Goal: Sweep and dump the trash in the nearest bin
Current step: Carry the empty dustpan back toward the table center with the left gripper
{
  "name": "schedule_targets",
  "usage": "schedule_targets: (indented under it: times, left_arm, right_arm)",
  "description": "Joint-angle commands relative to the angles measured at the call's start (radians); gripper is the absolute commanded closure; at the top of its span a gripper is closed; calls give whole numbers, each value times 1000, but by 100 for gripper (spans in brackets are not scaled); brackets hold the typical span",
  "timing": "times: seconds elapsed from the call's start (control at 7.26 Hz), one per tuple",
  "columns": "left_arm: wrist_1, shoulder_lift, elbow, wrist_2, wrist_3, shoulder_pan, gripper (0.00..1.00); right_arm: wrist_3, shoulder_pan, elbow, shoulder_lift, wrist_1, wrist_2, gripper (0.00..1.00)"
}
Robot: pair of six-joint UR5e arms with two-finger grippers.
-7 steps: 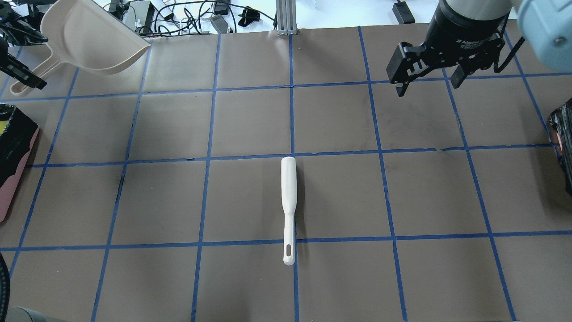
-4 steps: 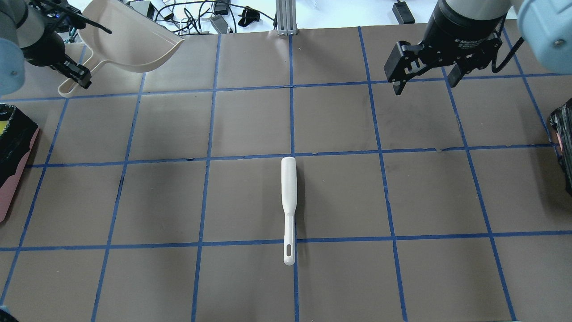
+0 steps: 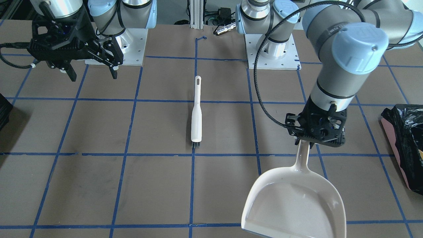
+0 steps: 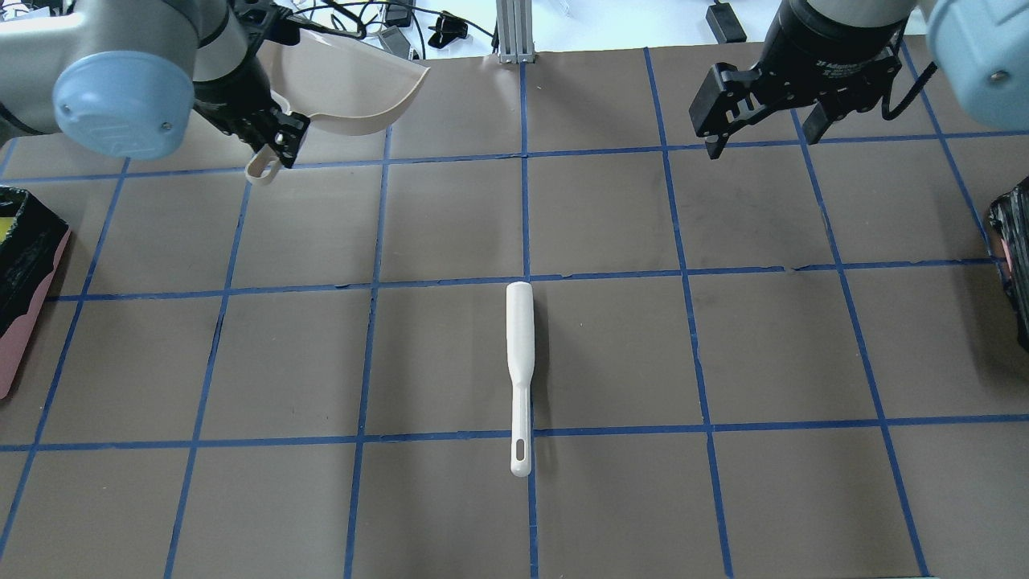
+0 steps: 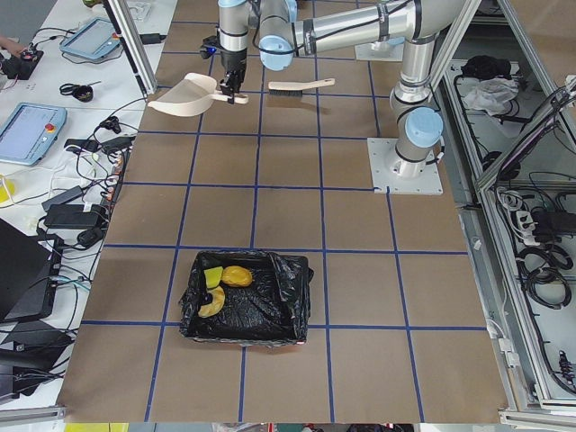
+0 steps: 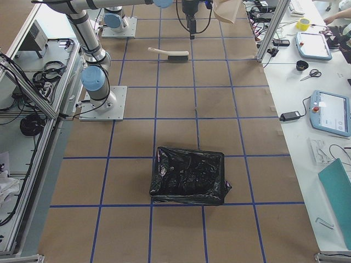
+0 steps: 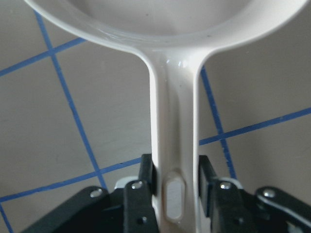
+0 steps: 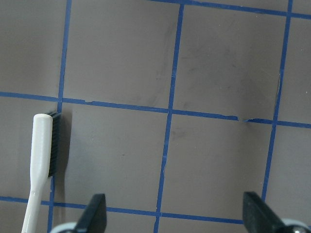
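Observation:
My left gripper point(image 4: 277, 143) is shut on the handle of a beige dustpan point(image 4: 354, 88), held above the far left of the table; the left wrist view shows the fingers point(image 7: 146, 187) clamping the handle point(image 7: 172, 145). The pan point(image 3: 294, 205) looks empty. The trash point(image 5: 225, 286), yellowish pieces, lies inside the black-lined pink bin point(image 5: 243, 335) at the left end point(image 4: 20, 338). My right gripper point(image 4: 760, 138) is open and empty above the far right. A white brush point(image 4: 519, 354) lies at the table's middle.
A second black-lined bin point(image 6: 189, 175) stands at the right end of the table point(image 4: 1014, 257). Cables and devices lie beyond the far edge point(image 4: 386, 24). The brush point(image 8: 41, 150) shows at the left of the right wrist view.
My left arm has swung right from the left bin, carrying the dustpan over the far-left squares. My right gripper has barely shifted. The brush has not moved.

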Motion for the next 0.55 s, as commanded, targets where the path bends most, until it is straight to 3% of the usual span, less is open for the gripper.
schedule_targets:
  times: [0.0,0.41]
  left_arm:
    - [-55,-35,16,-168,-121,-51,100]
    - [-121,-143,103,-184,-294,-146,100]
  right_arm:
    - [-1,0,-8,2,1,-8,0]
    - [2,0,-3,2,4,-2,0]
